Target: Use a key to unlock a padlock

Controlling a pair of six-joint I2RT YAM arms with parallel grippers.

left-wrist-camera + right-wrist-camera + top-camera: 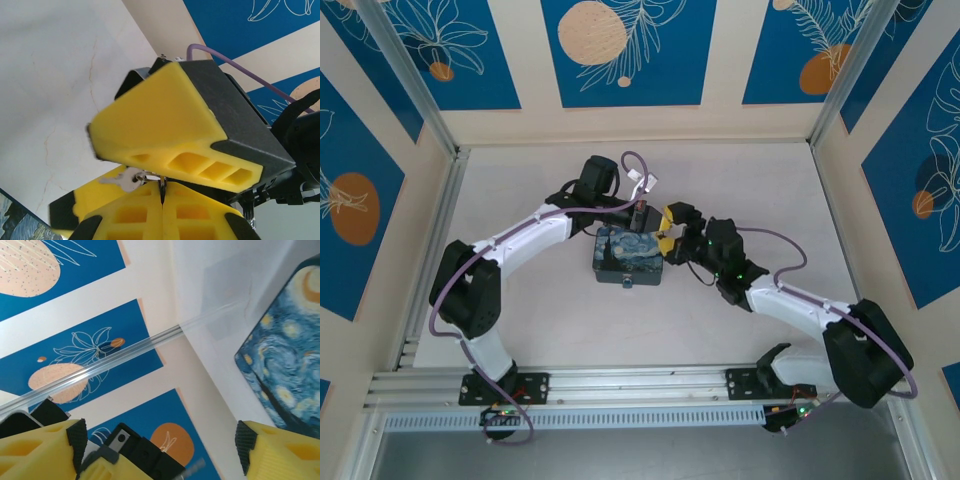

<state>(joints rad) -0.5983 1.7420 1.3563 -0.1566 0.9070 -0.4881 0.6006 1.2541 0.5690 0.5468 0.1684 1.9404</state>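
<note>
Pressed shut up close, left hand (162,197) pinches a metal ring, the silvery key on it in plain view beside its fingers (130,215). Box (628,258) lies on the surface (520,320); both hands meet over its far corner. Right hand (667,228) gapes wide, holding nothing. Padlock too small to make out.

Table (50,75): off-white, matt, faint stone-like veining.
Left gripper (162,202): yellow plastic, matt, moulded hollow cells; dark matt corner caps.
Key (161,186): thin silvery metal.
Small silvery piece (124,179) beside it: bare metal, bright.
Cable (225,59): smooth purple sheath.
Printed box (280,355): smooth, slight sheen.
Front rail (620,385): ribbed aluminium, dull shine.
Wall panels (75,305): flat print, matt.
</note>
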